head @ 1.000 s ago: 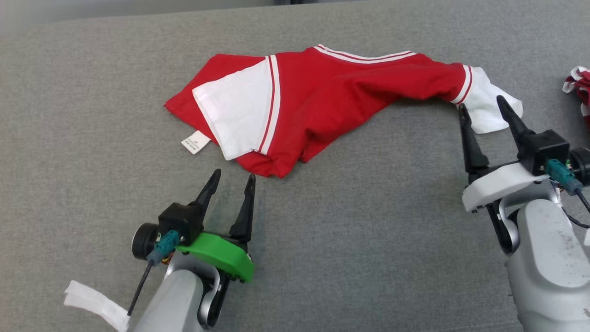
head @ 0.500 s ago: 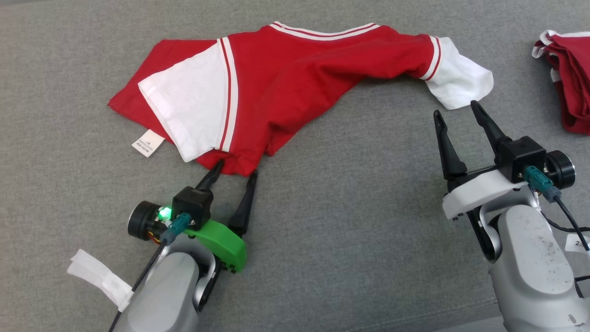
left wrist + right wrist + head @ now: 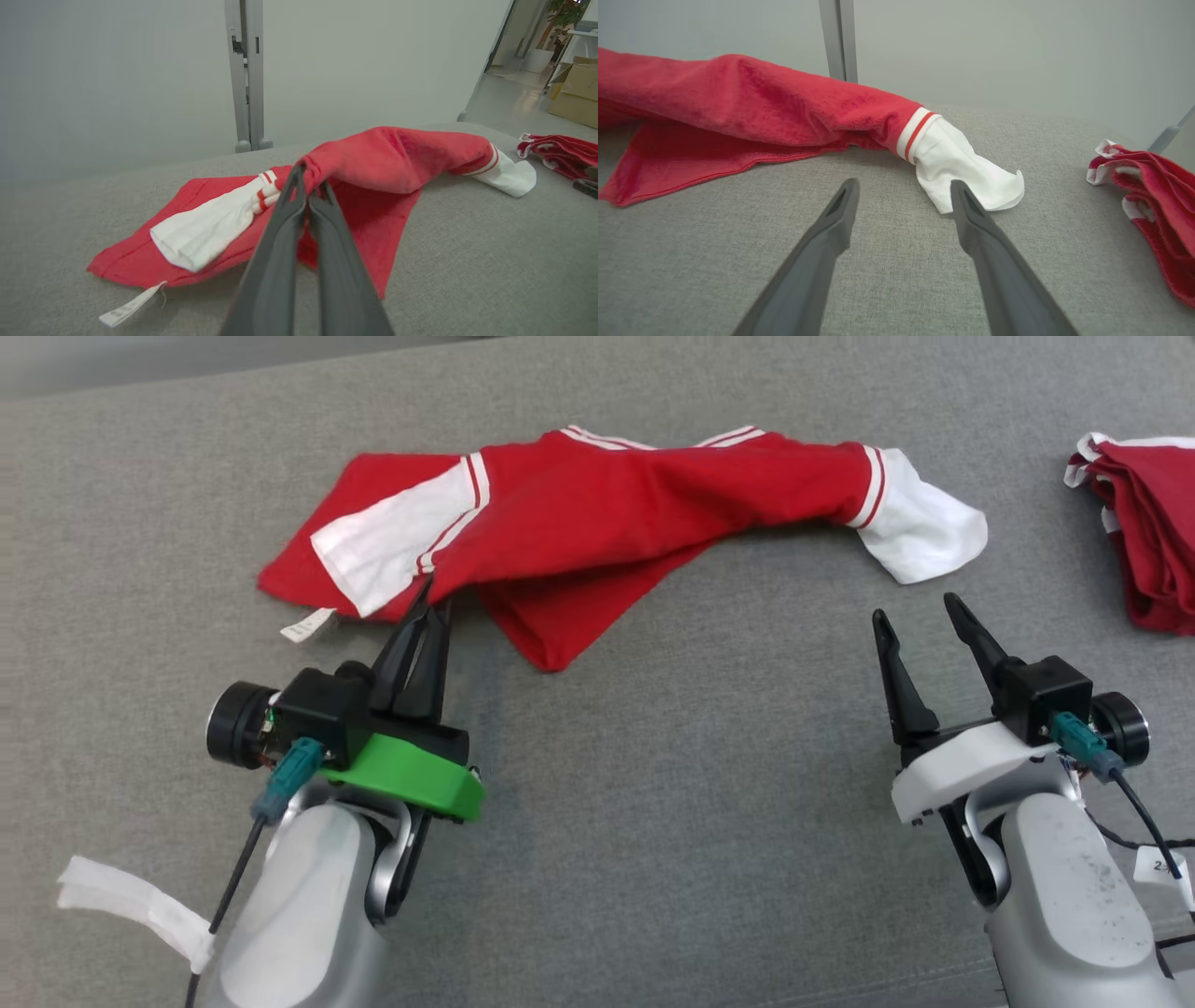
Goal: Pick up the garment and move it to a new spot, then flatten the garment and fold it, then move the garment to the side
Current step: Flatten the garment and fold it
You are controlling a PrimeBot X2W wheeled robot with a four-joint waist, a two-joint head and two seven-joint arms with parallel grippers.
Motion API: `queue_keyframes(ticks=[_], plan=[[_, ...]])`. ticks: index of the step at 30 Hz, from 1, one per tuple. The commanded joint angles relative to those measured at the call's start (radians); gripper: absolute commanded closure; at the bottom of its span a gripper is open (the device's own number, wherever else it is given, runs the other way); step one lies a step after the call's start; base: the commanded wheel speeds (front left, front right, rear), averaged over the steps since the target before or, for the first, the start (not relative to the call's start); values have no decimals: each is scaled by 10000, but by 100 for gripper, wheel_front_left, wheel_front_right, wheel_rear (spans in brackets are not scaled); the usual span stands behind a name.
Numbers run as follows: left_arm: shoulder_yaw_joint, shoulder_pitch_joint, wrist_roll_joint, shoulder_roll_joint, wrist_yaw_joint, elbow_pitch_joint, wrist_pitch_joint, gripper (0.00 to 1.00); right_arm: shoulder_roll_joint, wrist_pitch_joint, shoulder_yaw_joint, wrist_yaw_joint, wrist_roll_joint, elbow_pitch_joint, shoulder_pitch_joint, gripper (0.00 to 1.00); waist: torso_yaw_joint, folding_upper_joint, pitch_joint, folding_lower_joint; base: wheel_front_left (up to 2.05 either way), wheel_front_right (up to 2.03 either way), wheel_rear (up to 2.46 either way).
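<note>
My left gripper is pinched shut on the near red edge of the garment, and the cloth is tented up at the tips. My right gripper is spread wide with nothing between the fingers. It sits just short of the white sleeve end and isn't touching it.

The garment is red with white sleeves and red-white striped trim. It's stretched left to right across the far middle of the grey fabric surface, with both ends down on it.

Writing:
- A white care label hangs off the garment's left hem. It has print on it, too small to read.
- A small white tag sits on the cable by my right arm. One digit, maybe a 2, shows and the rest is cut off.
- A strip of white tape wraps the left arm's cable. It's blank as far as I can tell.

The surface is woven grey upholstery, flat. A second red-and-white pile sits at the far right, well apart from the garment.

The room has a plain pale wall behind, with a grey upright post in front of it. In the left wrist view, far right, there's a shiny floor, cardboard boxes and a plant.
</note>
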Motion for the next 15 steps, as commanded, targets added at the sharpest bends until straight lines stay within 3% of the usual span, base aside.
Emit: queue_keyframes(ticks=[1,7,15], plan=[[106,168,143,32,-24,-346,-2,100,-17,-2,-12,-15,69,74,203,0,407,0,-518,0,0,0,0],[564,162,357,184,-24,-1453,-2,100,8,-1,64,-15,223,184,418,0,649,0,-1008,0,0,0,0],[523,-772,214,853,-24,-817,-2,100,29,-1,258,-15,394,65,245,0,365,0,-621,0,0,0,0]])
